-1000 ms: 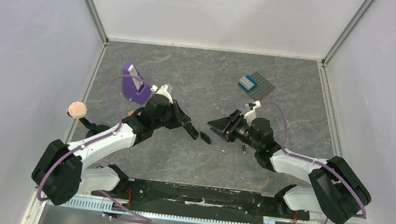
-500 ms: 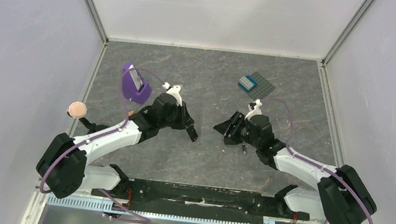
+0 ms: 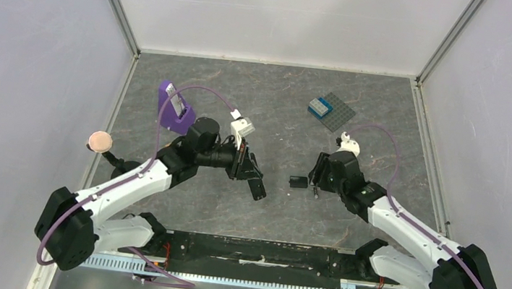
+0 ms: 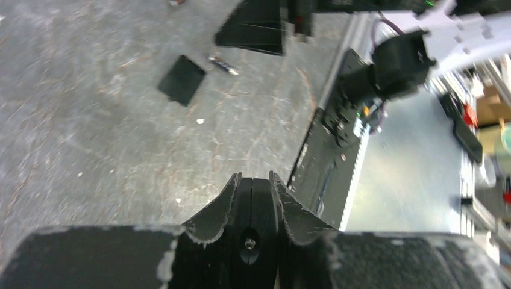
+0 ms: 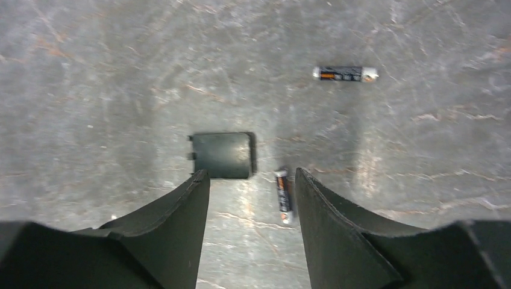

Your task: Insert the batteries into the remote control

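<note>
Black remote control [image 3: 258, 188] has swung to lower centre, left fingers [image 4: 217, 211] clamped on it. Right fingers [image 5: 175, 223] backed off rightward, spread above the batteries [image 5: 344, 73] on the worktop [image 5: 90, 90]. Remote's mostly hidden at the wrist.

Bright, even light comes from above. My top view is sharp, with soft shadows. My left wrist view is smeared and blurry. My right wrist view is a bit fuzzy, and the grey stone-look table [image 5: 90, 90] shines white beside the thin dark battery with silvery ends [image 5: 283, 195].

2 batteries [image 5: 283, 195] right of cover [image 5: 222, 155], baseplate [image 3: 333, 111] behind
</note>
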{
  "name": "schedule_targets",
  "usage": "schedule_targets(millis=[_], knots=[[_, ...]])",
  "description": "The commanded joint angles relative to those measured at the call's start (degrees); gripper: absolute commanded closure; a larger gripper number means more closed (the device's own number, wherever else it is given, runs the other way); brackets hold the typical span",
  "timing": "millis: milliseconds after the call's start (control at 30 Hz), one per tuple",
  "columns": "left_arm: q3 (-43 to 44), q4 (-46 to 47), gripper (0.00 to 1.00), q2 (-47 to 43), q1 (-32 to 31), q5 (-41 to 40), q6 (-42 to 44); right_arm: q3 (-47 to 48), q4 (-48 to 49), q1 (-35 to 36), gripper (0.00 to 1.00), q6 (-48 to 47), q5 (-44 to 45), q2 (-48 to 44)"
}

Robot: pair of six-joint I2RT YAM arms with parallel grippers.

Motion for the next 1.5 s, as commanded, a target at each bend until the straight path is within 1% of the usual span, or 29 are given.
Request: schedule_targets(millis=[0,167,300,433,567,733,800,833,967,1033,1100,1167,1233,1300,1367,1467], knots=[[1.04,2.54,0.98,-2.94,-0.34,14.99,10.39,0.75,-4.8,-0.1,0.44,-4.31,3.65,0.88],[0.98,-0.34,0.98,-6.48,-1.09,14.94,14.36,0.87,-4.48,-0.14,0.45,-5.78,2.77,3.49],[0.13,-0.42,0.98,-8.44,-1.09,12.71,13.69,1.57,-3.95,-0.2,0.45,-4.98,4.3,5.95],[0.43,-0.19,0.98,-8.79,-1.09,9.41,12.4,3.73,-2.91,-1.49,0.44,-0.78,7.54,8.62],[0.04,0.7,0.98,-8.93,-1.11,6.76,13.47,6.5,-2.31,-2.99,0.43,4.93,12.7,12.18],[0.13,1.38,0.98,-10.39,-1.09,0.89,13.56,12.16,-3.3,-3.26,0.44,3.28,14.07,17.29],[-0.9,2.56,0.98,-11.77,-1.09,-1.22,11.9,14.14,-4.2,-3.62,0.46,2.57,14.21,19.18],[-1.48,4.6,0.98,-12.34,-1.09,-1.65,11.37,15.48,-5.0,-3.77,0.47,2.03,14.3,20.13],[-3.47,6.51,0.98,-14.58,-1.09,-2.76,10.14,17.48,-7.01,-4.12,0.46,0.95,16.01,21.06],[-4.28,6.52,0.98,-15.33,-1.09,-4.34,9.68,17.33,-8.07,-5.31,0.46,2.01,15.55,21.11],[-5.42,6.92,0.98,-15.83,-1.09,-6.16,8.95,16.06,-9.01,-7.4,0.44,6.52,13.16,20.84],[-6.41,7.69,0.98,-16.16,-1.13,-7.56,8.09,14.89,-10.63,-8.86,0.45,14.92,10.87,20.86],[-7.58,8.85,0.98,-16.36,-1.09,-8.12,7.46,15.65,-13.1,-9.45,0.46,21.28,8.65,22.37],[-8.54,10.2,0.98,-16.41,-1.09,-5.46,7.75,18.56,-16.78,-9.59,0.49,26.85,7.58,25.39],[-8.98,11.12,0.98,-16.34,-1.09,-3.47,7.76,22.03,-19.43,-9.67,0.5,30.33,5.85,28.72],[-9.23,10.86,0.98,-16.22,-1.09,-3.5,7.86,26.66,-23.6,-9.7,0.54,35.51,2.88,33.15]])
